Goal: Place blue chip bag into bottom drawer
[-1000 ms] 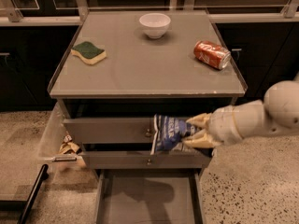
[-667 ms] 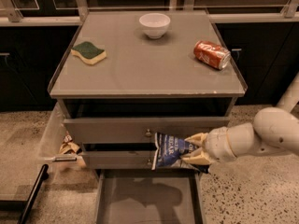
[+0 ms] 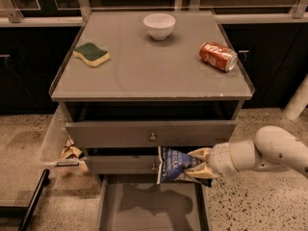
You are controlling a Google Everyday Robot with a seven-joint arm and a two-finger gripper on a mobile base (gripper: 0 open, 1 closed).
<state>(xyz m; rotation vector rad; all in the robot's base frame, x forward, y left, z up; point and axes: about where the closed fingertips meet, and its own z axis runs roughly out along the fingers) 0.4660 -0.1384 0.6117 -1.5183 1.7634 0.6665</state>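
The blue chip bag [image 3: 174, 165], crinkled dark-blue foil with white lettering, hangs in front of the middle drawer's face, just above the open bottom drawer [image 3: 149, 207]. My gripper [image 3: 198, 164] reaches in from the right on a white arm and is shut on the bag's right end, holding it in the air. The bottom drawer is a flat grey tray pulled out toward the camera, and its floor lies below the bag.
On the cabinet top [image 3: 144, 76] sit a green-and-yellow sponge [image 3: 91, 54], a white bowl [image 3: 159, 25] and a red soda can [image 3: 218, 56] on its side. Two upper drawers with round knobs [image 3: 152, 137] sit above. Crumpled paper [image 3: 71, 152] lies left of the cabinet.
My gripper has moved down with the blue chip bag, from level with the upper drawer to just above the open bottom drawer.
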